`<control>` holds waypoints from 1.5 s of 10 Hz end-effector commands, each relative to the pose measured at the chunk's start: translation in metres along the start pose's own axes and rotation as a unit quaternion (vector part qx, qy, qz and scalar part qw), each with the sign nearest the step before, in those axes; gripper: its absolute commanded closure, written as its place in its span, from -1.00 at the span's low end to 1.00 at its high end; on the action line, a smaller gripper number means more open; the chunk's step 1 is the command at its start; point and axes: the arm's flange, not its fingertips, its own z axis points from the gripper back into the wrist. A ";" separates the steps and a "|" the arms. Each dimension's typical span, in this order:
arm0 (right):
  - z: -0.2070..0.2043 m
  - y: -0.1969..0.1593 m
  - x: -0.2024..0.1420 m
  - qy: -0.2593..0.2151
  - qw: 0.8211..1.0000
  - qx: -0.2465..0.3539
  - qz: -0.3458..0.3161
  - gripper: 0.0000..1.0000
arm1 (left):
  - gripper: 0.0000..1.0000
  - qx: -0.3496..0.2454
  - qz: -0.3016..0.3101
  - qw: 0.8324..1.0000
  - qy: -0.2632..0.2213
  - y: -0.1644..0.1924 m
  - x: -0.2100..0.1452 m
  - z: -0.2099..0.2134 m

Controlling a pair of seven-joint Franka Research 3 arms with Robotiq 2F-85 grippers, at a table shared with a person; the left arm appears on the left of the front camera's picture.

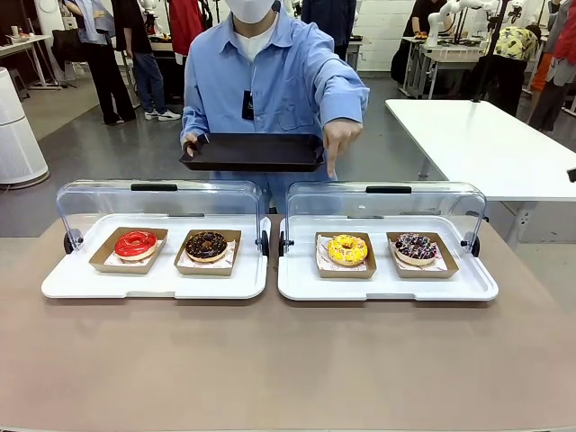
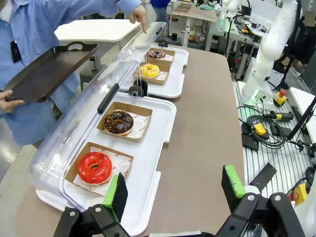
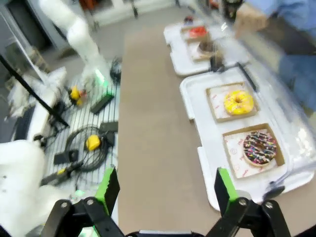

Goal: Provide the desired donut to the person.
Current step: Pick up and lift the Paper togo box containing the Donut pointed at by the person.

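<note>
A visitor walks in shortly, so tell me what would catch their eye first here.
Four donuts sit in a row: a red donut and a chocolate donut on the left white tray, a yellow donut and a sprinkled donut on the right white tray. Behind them the person holds a dark tray and points a hand down toward the yellow donut's side.

The left gripper (image 2: pixel 174 190) hovers at the near left, angled downward, its green-padded fingers (image 2: pixel 116 195) spread wide. The right gripper (image 3: pixel 166 190) hangs at the near right in the same downward tilt, jaws equally far apart.
</note>
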 end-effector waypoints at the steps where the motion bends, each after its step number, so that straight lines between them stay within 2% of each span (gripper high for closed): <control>1: -0.040 -0.005 0.076 0.137 0.990 0.042 0.010 -1.00 | -1.00 0.002 -0.010 1.000 -0.015 -0.001 -0.001 0.000; 4: -0.107 -0.042 0.152 0.241 0.968 0.059 -0.045 -1.00 | -1.00 0.002 -0.010 1.000 -0.015 -0.001 -0.001 0.000; 6: -0.159 -0.057 0.177 0.297 0.952 0.060 -0.044 -1.00 | -1.00 0.002 -0.010 1.000 -0.015 -0.001 -0.001 0.000; 8: -0.214 -0.067 0.188 0.345 0.938 0.026 -0.021 -1.00 | -1.00 0.002 -0.010 1.000 -0.015 -0.001 -0.001 0.000; 11: -0.266 -0.048 0.189 0.401 0.914 -0.010 0.049 -1.00 | -1.00 0.002 -0.010 1.000 -0.015 -0.001 -0.001 0.000; 15: -0.300 -0.038 0.182 0.406 0.908 -0.014 0.099 -1.00 | -1.00 0.002 -0.010 1.000 -0.015 -0.001 -0.001 0.000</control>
